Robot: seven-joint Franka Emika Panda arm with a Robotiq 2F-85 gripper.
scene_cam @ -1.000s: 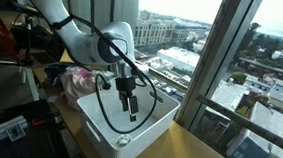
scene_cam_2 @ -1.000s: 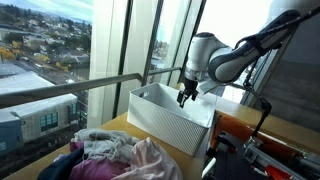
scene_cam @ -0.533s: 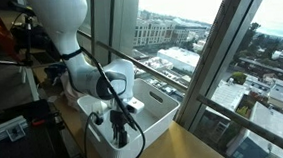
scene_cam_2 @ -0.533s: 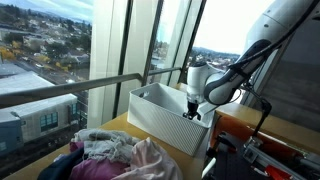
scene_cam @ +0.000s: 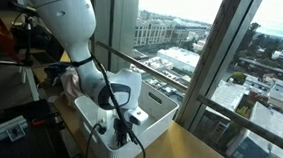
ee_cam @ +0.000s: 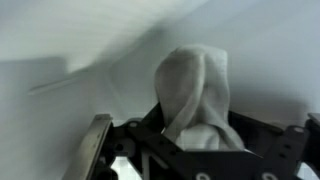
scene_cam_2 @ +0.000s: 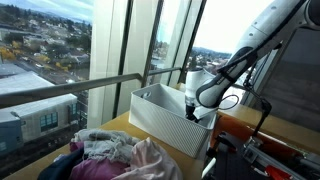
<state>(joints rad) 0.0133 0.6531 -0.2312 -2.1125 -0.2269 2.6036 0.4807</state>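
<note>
White bin [ee_cam: 70, 35] — cloth [ee_cam: 195, 85] at gripper [ee_cam: 200, 140]

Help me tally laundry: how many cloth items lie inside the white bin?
1: a white cloth at the gripper in the wrist view, inside the white bin. The arm blocks the bin's inside in both exterior views, so more may be hidden.

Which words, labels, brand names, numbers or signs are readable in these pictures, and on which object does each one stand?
None can be read.
The white bin and the white cloth between the fingers of the end effector are plain.
The robot arm shows no legible marking.
Any lettering on the equipment or the distant buildings is too small and blurred.
</note>
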